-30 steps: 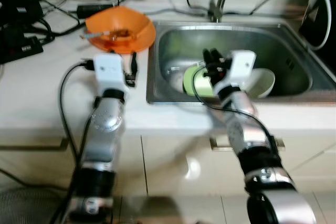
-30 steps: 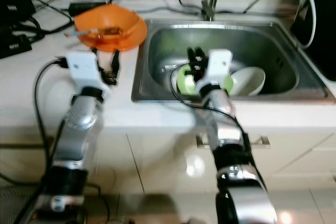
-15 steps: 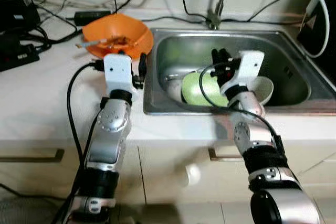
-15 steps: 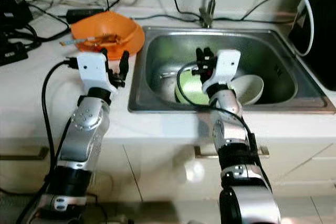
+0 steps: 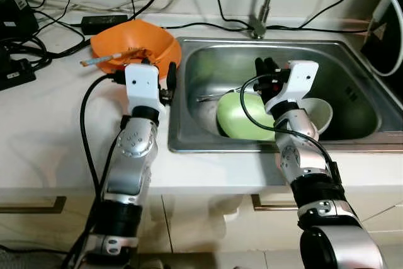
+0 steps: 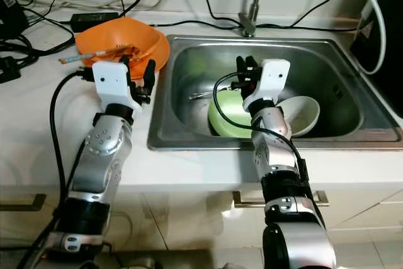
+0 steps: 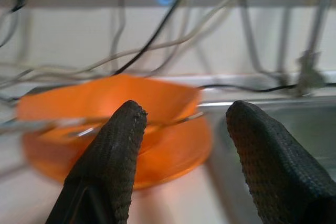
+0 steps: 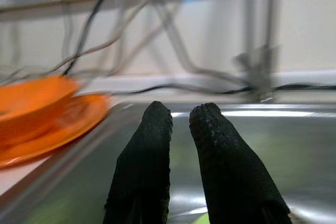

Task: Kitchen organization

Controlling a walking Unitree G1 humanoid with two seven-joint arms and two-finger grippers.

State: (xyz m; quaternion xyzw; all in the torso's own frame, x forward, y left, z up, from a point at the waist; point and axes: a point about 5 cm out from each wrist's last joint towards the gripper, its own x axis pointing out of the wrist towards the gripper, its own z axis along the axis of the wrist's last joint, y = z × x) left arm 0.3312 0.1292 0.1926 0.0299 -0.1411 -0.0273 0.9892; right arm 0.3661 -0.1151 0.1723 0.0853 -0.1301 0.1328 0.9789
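An orange bowl [image 5: 132,41] with chopsticks [image 5: 104,59] across it stands on the white counter [image 5: 44,124], left of the steel sink [image 5: 352,61]. My left gripper [image 5: 158,70] hovers open just in front of this bowl, by the sink's left rim; the left wrist view shows the orange bowl [image 7: 105,103] between its fingers [image 7: 113,156] but farther off. In the sink lie a green bowl [image 5: 242,116] and a white bowl [image 5: 318,113]. My right gripper [image 5: 264,68] hangs over the green bowl, slightly open and holding nothing; its fingers [image 8: 152,145] point at the sink's back wall.
A faucet [image 5: 263,4] rises behind the sink. Black cables and a power adapter [image 5: 104,22] trail along the back of the counter, with black devices [image 5: 16,70] at the far left. A metal utensil [image 5: 211,97] lies in the sink beside the green bowl. Cabinet handles show below the counter.
The whole view has shifted and sharpened, so the camera moved. My left gripper has come up closer to the orange bowl. The right gripper stays over the green bowl.
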